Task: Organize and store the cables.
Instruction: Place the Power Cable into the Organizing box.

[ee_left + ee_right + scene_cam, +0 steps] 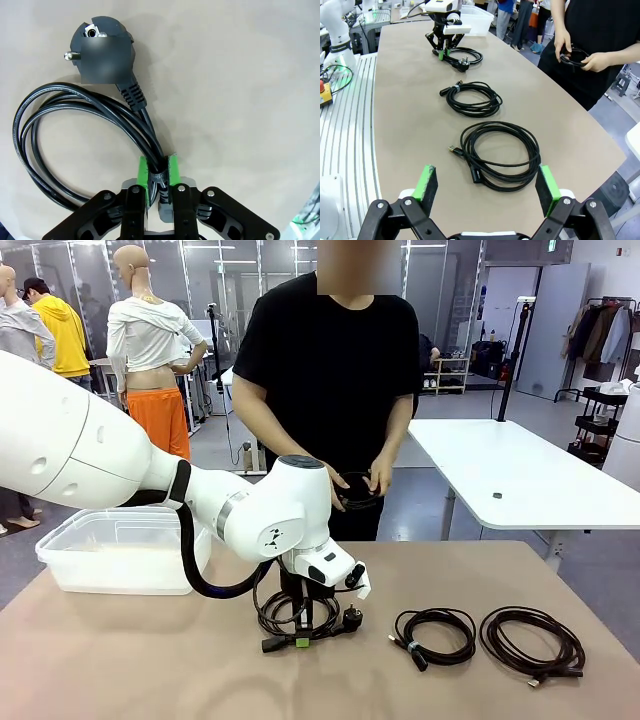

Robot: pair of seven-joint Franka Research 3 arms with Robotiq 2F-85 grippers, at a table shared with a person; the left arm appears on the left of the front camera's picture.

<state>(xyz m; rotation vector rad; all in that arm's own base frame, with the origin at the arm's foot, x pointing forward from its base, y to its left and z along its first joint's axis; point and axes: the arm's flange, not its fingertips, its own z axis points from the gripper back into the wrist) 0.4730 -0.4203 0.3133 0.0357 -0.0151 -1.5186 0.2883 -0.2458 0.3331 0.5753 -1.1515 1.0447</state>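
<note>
The left gripper jaws pinch the coiled plug cable on the desk; the right gripper jaws stand spread wide.

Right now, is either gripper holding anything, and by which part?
The left gripper is shut on the coiled power cable, pinching its bunched strands a little past the plug. The right gripper is open, holding nothing.

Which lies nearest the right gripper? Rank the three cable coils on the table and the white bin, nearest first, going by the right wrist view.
1. Large coil, just ahead of the open right gripper.
2. Smaller coil, mid-table.
3. Power cord, farther along, clamped in the left gripper.
4. White bin, at the table's far end.
</note>
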